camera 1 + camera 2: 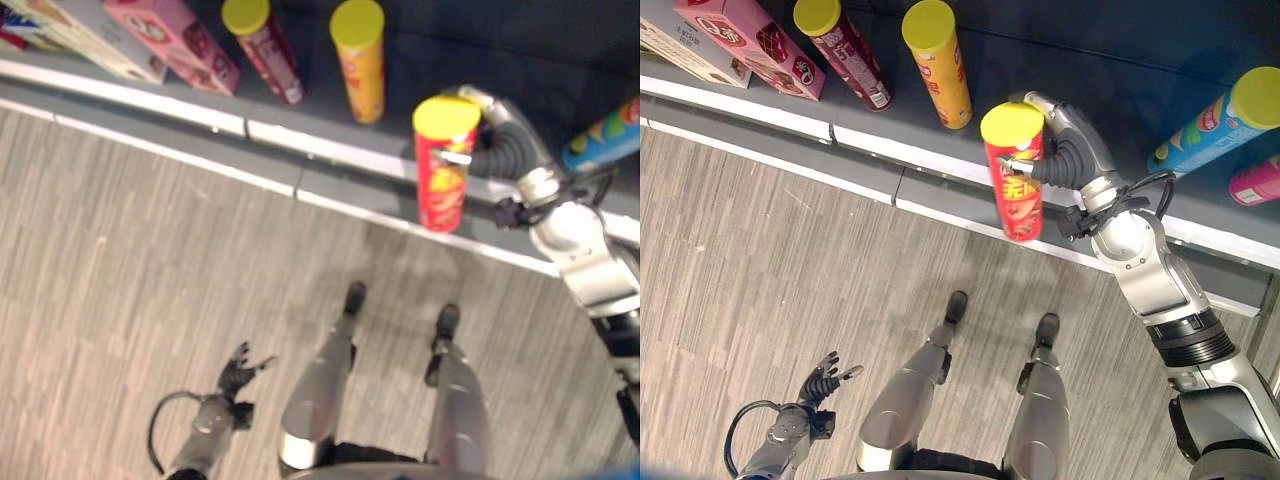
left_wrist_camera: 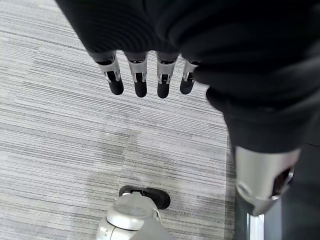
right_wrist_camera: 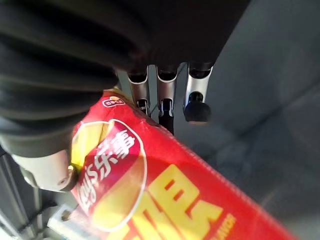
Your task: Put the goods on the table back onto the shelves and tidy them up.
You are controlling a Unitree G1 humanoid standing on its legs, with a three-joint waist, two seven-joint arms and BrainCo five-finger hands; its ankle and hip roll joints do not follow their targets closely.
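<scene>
Red cylindrical chip can (image 1: 1017, 172), glossy, yellow plastic lid, upright above shelf (image 1: 970, 165) edge; right hand (image 1: 1065, 160) wraps it. Left hand (image 1: 825, 379) relaxed, empty.

The red can (image 1: 1015, 190) gripped by the right hand (image 1: 1060, 165) bears white characters in a round badge and big yellow ones beside it, while the labels on the yellow can (image 1: 937, 65) at 12 o'clock and the pink box (image 1: 760, 45) at 10 o'clock are too small to read.

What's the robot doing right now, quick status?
Right hand shut on red can, above shelf edge. Left hand open, low over floor. Orange can nearby, not touching.
</scene>
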